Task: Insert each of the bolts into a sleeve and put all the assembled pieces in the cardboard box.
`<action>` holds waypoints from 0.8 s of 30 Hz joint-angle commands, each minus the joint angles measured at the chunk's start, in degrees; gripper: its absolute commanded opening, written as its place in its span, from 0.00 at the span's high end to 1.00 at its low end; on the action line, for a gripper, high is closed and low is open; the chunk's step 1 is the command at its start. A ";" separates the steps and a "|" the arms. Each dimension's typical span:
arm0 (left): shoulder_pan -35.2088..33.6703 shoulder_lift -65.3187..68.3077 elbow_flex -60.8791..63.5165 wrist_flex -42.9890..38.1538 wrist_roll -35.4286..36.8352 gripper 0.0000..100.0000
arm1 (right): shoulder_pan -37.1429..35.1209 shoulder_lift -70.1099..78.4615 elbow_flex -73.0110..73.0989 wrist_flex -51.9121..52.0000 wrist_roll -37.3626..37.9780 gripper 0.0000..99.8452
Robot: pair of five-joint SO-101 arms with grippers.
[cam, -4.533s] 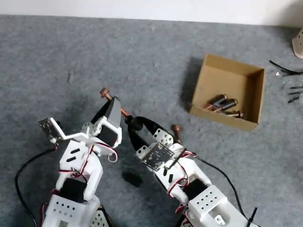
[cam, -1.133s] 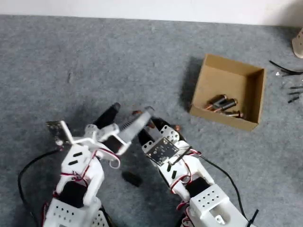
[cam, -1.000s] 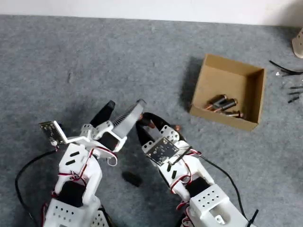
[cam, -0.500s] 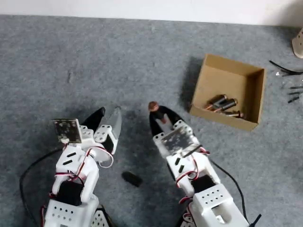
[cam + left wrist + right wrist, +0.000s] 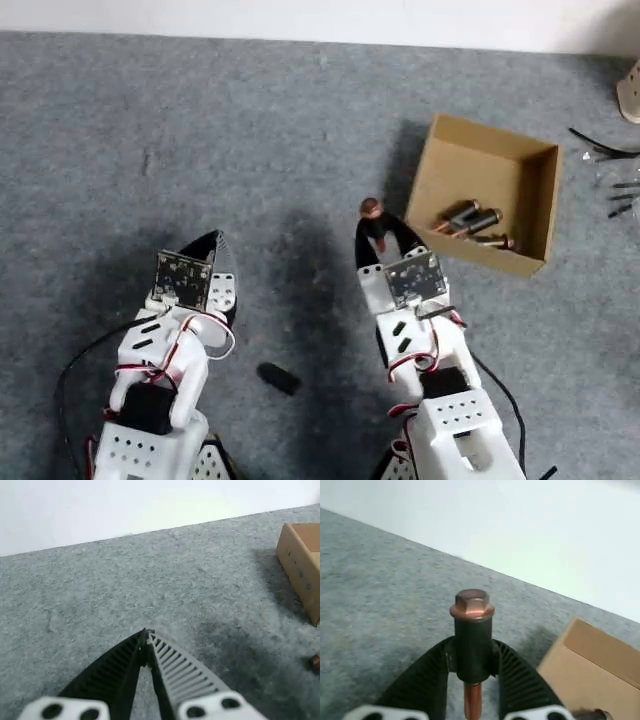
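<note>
My right gripper (image 5: 381,233) is shut on a black sleeve (image 5: 472,647) with a copper bolt (image 5: 472,605) pushed through it. The bolt's head (image 5: 371,208) points away from the arm and its shank shows below the sleeve. This piece hangs just left of the cardboard box (image 5: 438,165), whose near corner (image 5: 600,672) shows in the right wrist view. Several assembled pieces (image 5: 472,223) lie inside the box. My left gripper (image 5: 215,241) is shut and holds nothing, its tips (image 5: 148,633) over bare carpet. A spare black sleeve (image 5: 278,378) lies between the two arms.
Grey carpet covers the table up to a white wall at the back. Black cable bits (image 5: 612,182) lie right of the box, and a beige object (image 5: 630,90) sits at the right edge. A copper piece (image 5: 592,714) lies on the carpet by the box.
My left gripper let go of the bolt, pulled back and shut. My right gripper, with the bolt now in the sleeve, swung right to the box's left side.
</note>
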 commanded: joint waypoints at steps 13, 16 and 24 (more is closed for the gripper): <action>-5.23 -0.13 1.01 -0.88 -0.26 0.99 | 12.26 34.68 -45.76 20.09 -11.43 1.00; -5.23 -0.13 1.01 -0.88 -0.35 0.99 | 14.02 48.31 -55.34 20.09 -16.18 1.00; -5.14 -0.13 1.01 -0.88 -0.35 0.99 | 22.29 69.49 -66.42 20.18 -23.21 1.00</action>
